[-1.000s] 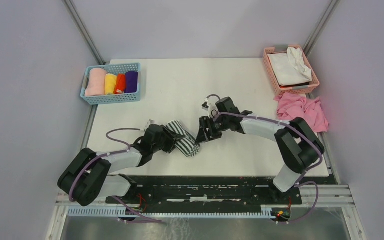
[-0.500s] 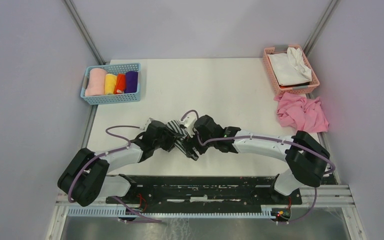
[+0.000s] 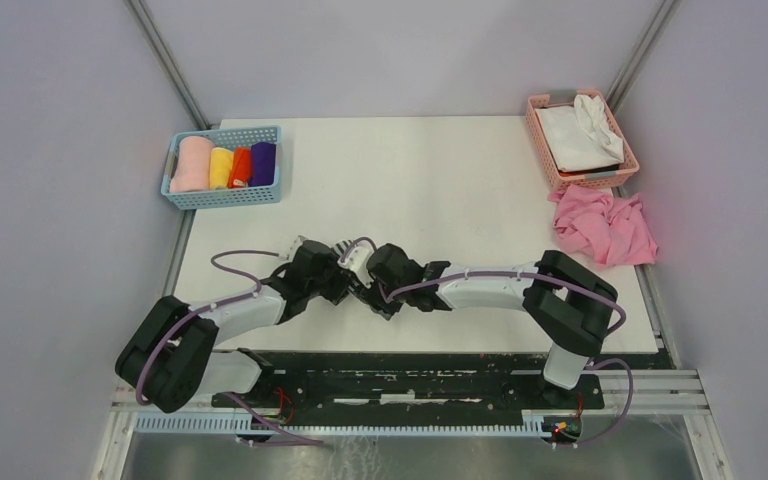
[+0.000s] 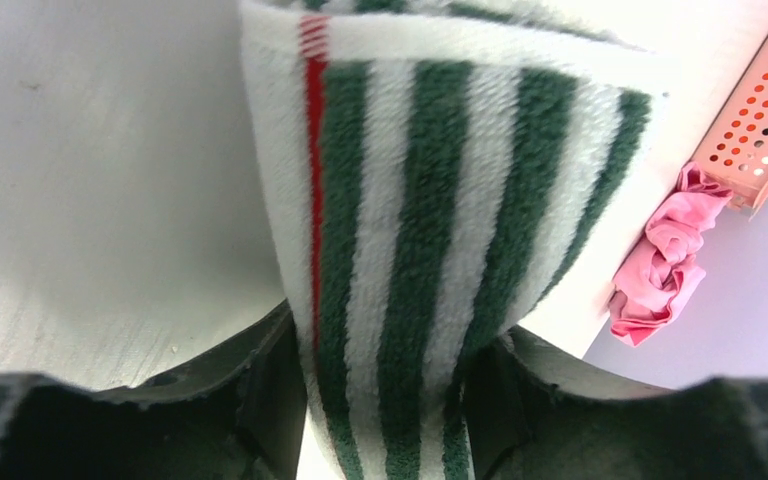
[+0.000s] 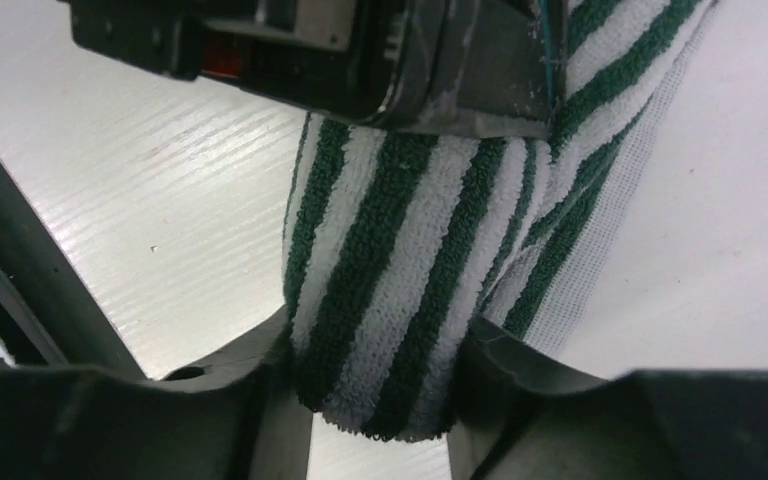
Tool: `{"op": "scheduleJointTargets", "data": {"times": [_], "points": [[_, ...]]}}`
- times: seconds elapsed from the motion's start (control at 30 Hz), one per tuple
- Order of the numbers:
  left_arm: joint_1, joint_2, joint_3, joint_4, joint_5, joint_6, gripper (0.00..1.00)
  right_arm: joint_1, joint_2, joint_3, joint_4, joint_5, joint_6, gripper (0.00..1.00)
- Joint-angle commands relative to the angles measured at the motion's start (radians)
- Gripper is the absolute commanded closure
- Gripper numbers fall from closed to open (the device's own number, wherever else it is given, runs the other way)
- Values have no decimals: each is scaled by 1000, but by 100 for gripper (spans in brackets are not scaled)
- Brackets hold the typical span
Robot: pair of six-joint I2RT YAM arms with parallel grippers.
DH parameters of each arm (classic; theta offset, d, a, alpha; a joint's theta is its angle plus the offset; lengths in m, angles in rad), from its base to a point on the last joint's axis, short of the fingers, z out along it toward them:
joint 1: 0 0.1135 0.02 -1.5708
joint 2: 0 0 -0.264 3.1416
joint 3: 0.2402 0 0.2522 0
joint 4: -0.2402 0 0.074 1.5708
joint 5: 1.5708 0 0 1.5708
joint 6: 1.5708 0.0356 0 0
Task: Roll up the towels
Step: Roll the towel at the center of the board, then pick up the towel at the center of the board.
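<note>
The green-and-white striped towel (image 3: pixel 356 268) lies rolled near the table's front middle, mostly hidden between the two grippers. My left gripper (image 3: pixel 338 280) is half open around one end; in the left wrist view the roll (image 4: pixel 430 200) runs between both fingers, a red stripe along its left edge. My right gripper (image 3: pixel 372 290) is shut on the other end; in the right wrist view the roll's end (image 5: pixel 400 290) sits between the fingers, with the left gripper's body just beyond it. A rolled purple cloth (image 3: pixel 263 163) stands in the blue basket (image 3: pixel 225 197).
The blue basket at the back left also holds pink, yellow and orange rolls. A salmon basket (image 3: pixel 548 145) with white cloth stands at the back right. A crumpled pink cloth (image 3: pixel 605 225) lies by the right edge, also in the left wrist view (image 4: pixel 665 260).
My right arm has swung left and down from mid-table onto the striped roll and closed on its end. My left gripper has opened a little and shifted slightly.
</note>
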Motion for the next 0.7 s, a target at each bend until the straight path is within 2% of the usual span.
{"op": "scheduleJointTargets", "data": {"times": [0.0,0.1,0.23,0.37,0.53,0.67], "points": [[4,5,-8,-120,-45,57,38,-35,11,-7,41,-169,70,61],[7,-18,-21,-101,-43,50,31,-93,22,-30,75,-329,137,76],[30,-47,-59,-43,-11,36,22,-167,57,-61,153,-544,230,82],[54,-46,-86,31,35,28,19,-213,109,-105,301,-687,341,86],[58,3,-87,78,58,23,20,-248,154,-156,446,-744,459,86],[58,46,-76,82,63,29,34,-260,159,-175,462,-718,486,80]]}}
